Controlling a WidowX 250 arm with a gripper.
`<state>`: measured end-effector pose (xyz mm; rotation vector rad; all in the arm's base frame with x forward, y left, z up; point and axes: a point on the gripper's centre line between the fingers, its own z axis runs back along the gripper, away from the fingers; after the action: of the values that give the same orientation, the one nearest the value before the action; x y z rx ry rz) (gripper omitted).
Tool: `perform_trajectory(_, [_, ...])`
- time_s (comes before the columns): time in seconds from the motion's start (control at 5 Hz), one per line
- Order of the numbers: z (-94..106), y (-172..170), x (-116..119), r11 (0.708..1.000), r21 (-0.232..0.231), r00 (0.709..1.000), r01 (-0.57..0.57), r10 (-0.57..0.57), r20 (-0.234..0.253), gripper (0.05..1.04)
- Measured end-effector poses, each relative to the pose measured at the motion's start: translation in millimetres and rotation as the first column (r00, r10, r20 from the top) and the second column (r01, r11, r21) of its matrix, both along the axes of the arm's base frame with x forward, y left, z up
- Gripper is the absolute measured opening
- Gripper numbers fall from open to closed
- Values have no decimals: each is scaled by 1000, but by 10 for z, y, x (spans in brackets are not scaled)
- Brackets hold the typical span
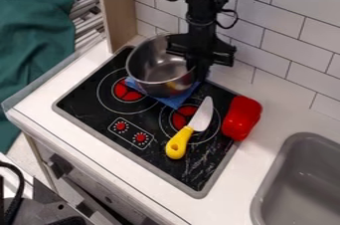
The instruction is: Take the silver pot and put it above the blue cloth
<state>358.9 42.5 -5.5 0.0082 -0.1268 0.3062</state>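
Black cable [21, 179] foremost; silver pot [156, 64] beyond, over blue cloth [175, 101].
Black gripper [197, 72] hangs at the pot's sink-side rim; clenched or released, I cannot tell.

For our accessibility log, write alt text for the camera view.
A black robot gripper at the rim of a silver pot over a blue cloth on a black stovetop; a yellow-handled knife and a red object lie nearby.
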Motion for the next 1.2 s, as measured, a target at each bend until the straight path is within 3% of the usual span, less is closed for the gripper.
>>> perform_trajectory(0.2, [-26,-23,15,1000,-17,1000,-9,9,-3,75])
perform_trajectory(0.4, [-40,-60,-18,999,-29,999,-30,30,-16,222])
perform_trajectory(0.6, [101,-112,-92,998,-48,1000,-28,28,5,478])
perform_trajectory(0.8, [345,-218,-202,996,-84,999,-10,14,46,797])
perform_trajectory(1.0, [584,-337,-376,996,-80,997,45,-39,72,1014])
perform_trajectory(1.2, [638,-408,-524,993,-77,995,94,-91,51,1009])
